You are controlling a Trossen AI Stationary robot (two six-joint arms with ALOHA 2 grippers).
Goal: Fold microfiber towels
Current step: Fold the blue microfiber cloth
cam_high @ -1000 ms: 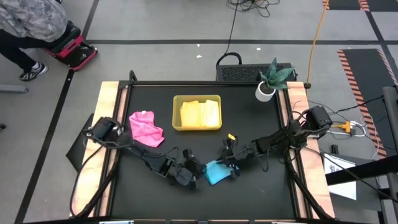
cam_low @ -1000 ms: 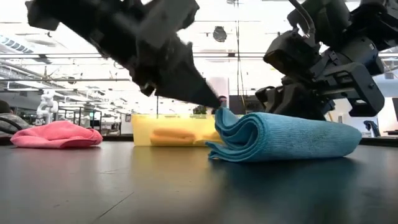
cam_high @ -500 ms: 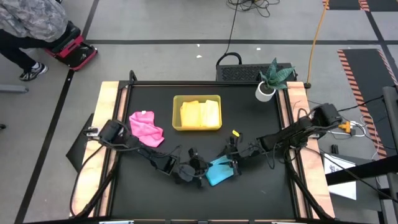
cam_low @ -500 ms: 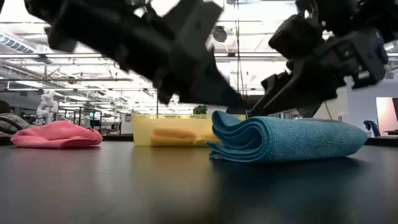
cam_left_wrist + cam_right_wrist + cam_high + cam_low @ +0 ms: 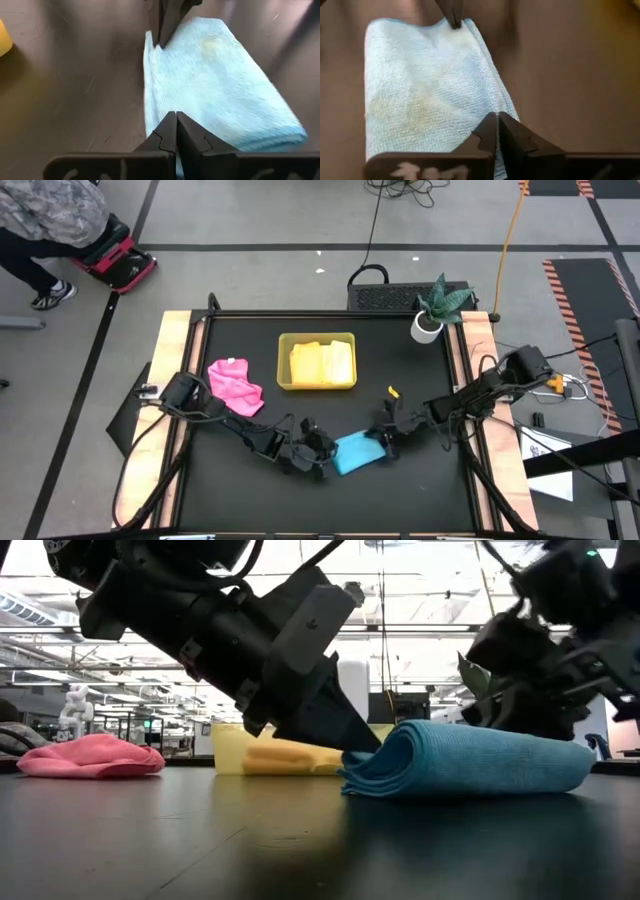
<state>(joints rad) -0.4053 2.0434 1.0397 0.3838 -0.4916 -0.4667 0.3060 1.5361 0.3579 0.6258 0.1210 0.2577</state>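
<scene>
A sky blue towel point(image 5: 357, 453), folded into a thick strip, lies flat on the black table point(image 5: 420, 380) near its front middle. My left gripper point(image 5: 326, 450) is shut at the strip's left end. My right gripper point(image 5: 384, 442) is shut at its right end. A pink towel point(image 5: 236, 388) lies crumpled at the left. A yellow towel point(image 5: 322, 363) lies folded in the yellow-green tray point(image 5: 283, 362) at the far middle. The orange towel is out of view. My left gripper has its shut fingertips point(image 5: 366, 746) against the blue towel's layered edge point(image 5: 150, 107), at the strip's left end. The fingers slant down from the table's left. Whether any cloth lies between them I cannot tell. My right gripper hovers at the strip's right end point(image 5: 507, 107); whether it touches I cannot tell.
A potted plant point(image 5: 433, 310) stands at the table's far right corner. A person point(image 5: 45, 220) is on the floor beyond the far left corner. Bare table lies at the front left and right of the tray.
My left gripper has sunk from the towel's top to its layered edge. The towel corner that stood raised at its tips has dropped, and the strip lies flatter. My right gripper has drawn back from above the towel toward the table's right edge.
</scene>
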